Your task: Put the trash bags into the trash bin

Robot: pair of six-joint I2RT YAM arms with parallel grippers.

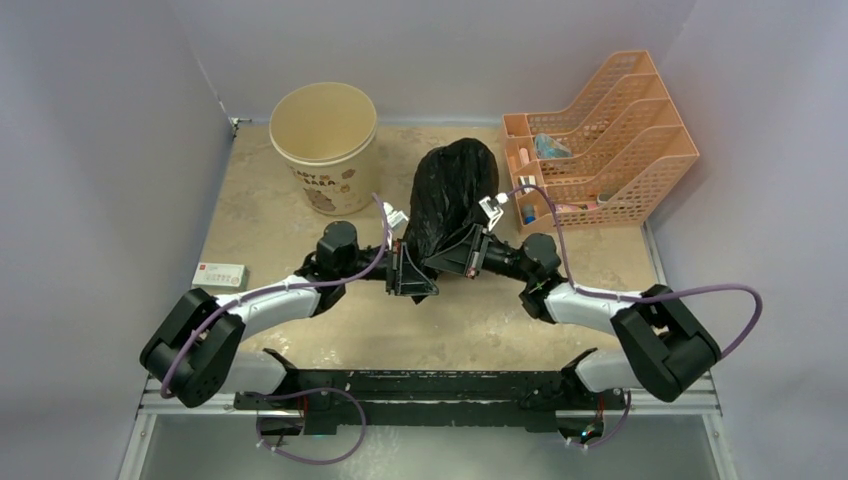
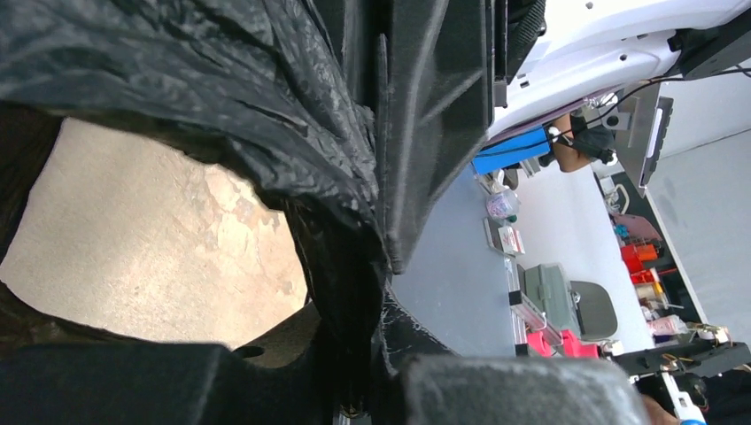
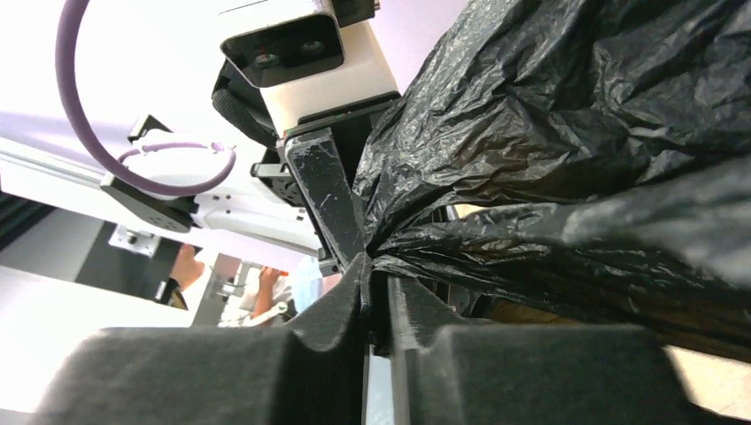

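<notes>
The black trash bag (image 1: 456, 190) hangs bunched over the middle of the table, held at its near end between both arms. My left gripper (image 1: 412, 268) is shut on a fold of its film; in the left wrist view the crinkled trash bag (image 2: 266, 106) runs down between the jaws of the left gripper (image 2: 354, 345). My right gripper (image 1: 462, 255) faces it from the right. In the right wrist view the right gripper (image 3: 376, 270) pinches a gathered strand of the trash bag (image 3: 567, 133). The cream trash bin (image 1: 325, 140) stands open and upright at the back left, apart from both grippers.
An orange mesh desk organiser (image 1: 600, 140) with small items stands at the back right, close to the bag. A small white box (image 1: 220, 275) lies at the table's left edge. Grey walls enclose the table on three sides.
</notes>
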